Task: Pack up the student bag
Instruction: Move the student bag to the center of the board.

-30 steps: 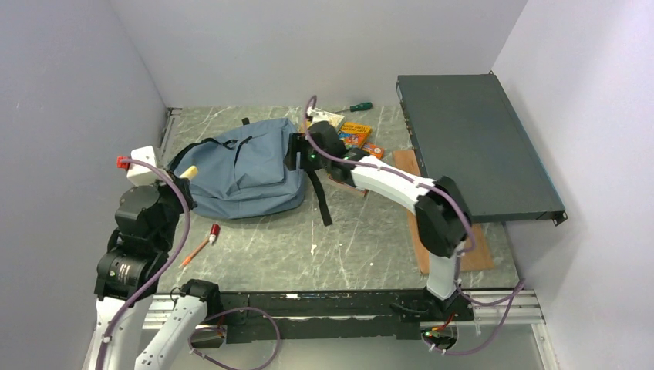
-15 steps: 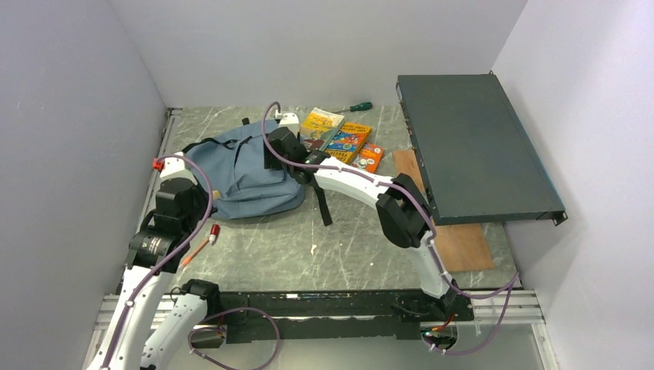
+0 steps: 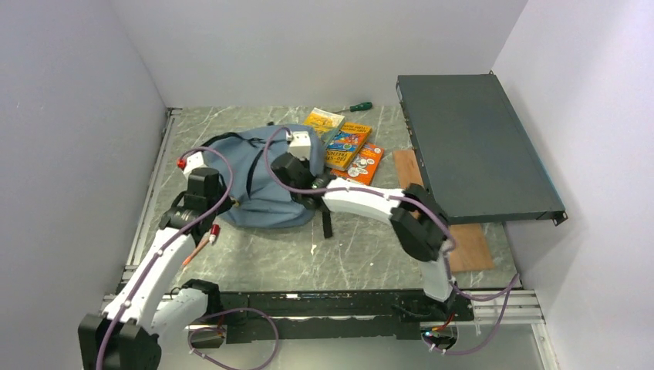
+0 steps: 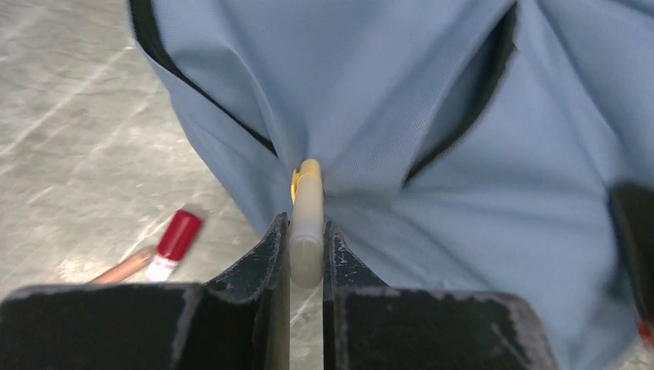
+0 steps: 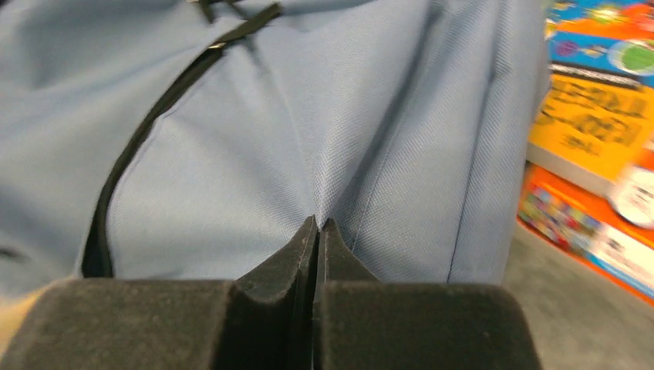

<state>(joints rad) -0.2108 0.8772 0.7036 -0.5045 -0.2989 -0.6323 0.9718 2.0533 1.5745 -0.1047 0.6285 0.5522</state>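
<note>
Since half a second ago your left arm (image 3: 166,254) has come down at the near-left edge of the soft grey-blue fabric backpack (image 3: 254,173), and your right arm (image 3: 362,199) has moved its wrist only slightly, leaving the stack of bright yellow and orange books (image 3: 348,144) in view. The backpack lies flat on the grey marbled tabletop (image 3: 362,247), upper left of centre in the overhead view, just left of the books. The left jaws are closed on a cream cylindrical pen (image 4: 308,202), whose tip touches a pucker of cloth, not an opening. The right jaws are pressed together with a pinch of backpack fabric at their tips. You appear to be feeding the pen in, so first lift gently with the right jaws to pull the cloth taut and spread the black-lined slit (image 4: 463,116) at the upper right of the left wrist view. Then steer the pen tip up and right into that gap before letting go; pushing straight ahead would likely only crumple the cloth. A red-capped pencil (image 4: 176,235) lies on the tabletop at the lower left, not yet packed.
</note>
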